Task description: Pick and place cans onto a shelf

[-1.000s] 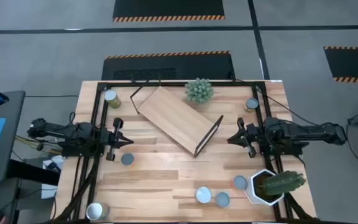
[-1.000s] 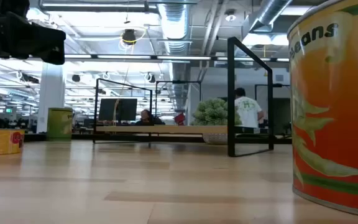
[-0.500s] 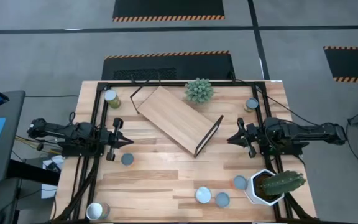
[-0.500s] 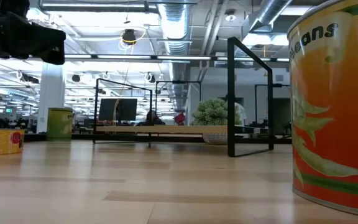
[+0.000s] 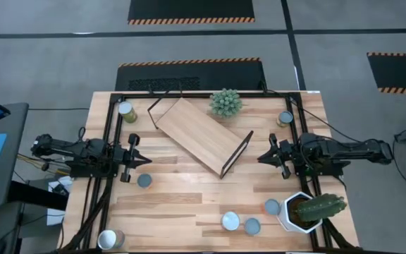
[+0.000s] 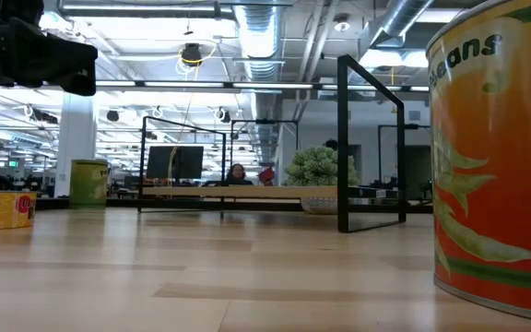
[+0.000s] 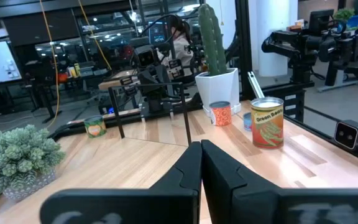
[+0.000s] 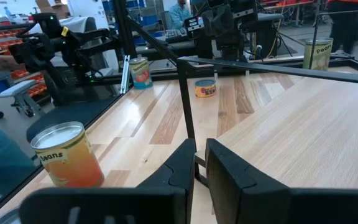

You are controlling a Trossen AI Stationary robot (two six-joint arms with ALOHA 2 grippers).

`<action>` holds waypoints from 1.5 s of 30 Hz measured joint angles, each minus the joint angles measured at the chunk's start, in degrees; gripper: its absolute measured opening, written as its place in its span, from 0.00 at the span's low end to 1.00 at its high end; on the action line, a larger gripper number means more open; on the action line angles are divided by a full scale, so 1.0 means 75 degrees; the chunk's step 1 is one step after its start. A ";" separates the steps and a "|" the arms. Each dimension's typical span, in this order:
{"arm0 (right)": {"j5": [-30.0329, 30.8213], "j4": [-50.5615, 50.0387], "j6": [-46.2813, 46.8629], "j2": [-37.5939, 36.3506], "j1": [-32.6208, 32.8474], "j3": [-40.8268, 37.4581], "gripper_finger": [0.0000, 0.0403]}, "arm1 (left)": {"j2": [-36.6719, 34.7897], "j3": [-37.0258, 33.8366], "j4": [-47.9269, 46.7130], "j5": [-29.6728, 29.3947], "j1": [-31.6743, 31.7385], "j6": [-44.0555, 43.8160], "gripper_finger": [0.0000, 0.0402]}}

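Observation:
The light wooden shelf (image 5: 196, 135) lies slantwise on the middle of the table, with black frame ends (image 5: 237, 152). Several cans stand upright on the tabletop: one far left (image 5: 126, 110), one far right (image 5: 285, 118), a flat one (image 5: 144, 181) near my left gripper, and others along the near edge (image 5: 230, 221), (image 5: 251, 226), (image 5: 272, 207), (image 5: 110, 239). My left gripper (image 5: 143, 161) (image 7: 201, 144) waits at the left, shut and level. My right gripper (image 5: 263, 156) (image 8: 201, 144) waits at the right, level, with a narrow gap and nothing between its fingers.
A white pot with a cactus (image 5: 309, 210) stands near right. A pale green succulent (image 5: 225, 102) sits at the far edge behind the shelf. In the low view an orange can (image 6: 496, 157) stands close at the right. A black frame (image 5: 111, 141) runs around the table.

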 joint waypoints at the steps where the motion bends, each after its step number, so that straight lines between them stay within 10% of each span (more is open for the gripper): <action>1: 0.0000 -0.0001 0.0000 0.0001 -0.0001 -0.0001 0.17 | 0.0001 0.0001 0.0001 0.0003 0.0000 0.0000 0.00; 15: 0.0021 0.0030 -0.0458 -0.0001 -0.0002 0.0002 0.17 | 0.0002 0.0001 0.0086 -0.0451 0.0002 0.2606 0.00; 29: 0.2178 0.3916 0.2751 -0.0004 0.0062 -0.0001 0.17 | 0.0002 -0.0001 0.3956 0.1136 -0.0001 -0.0277 0.00; 38: 0.3589 0.4194 0.0490 0.0002 0.0053 0.0002 0.17 | -0.0003 -0.0007 0.7944 0.1090 0.0001 -0.0700 0.00; 45: 0.3812 0.3937 0.0009 0.0002 0.0053 0.0002 0.17 | -0.0004 -0.0007 0.7301 0.0949 -0.0001 -0.1243 0.00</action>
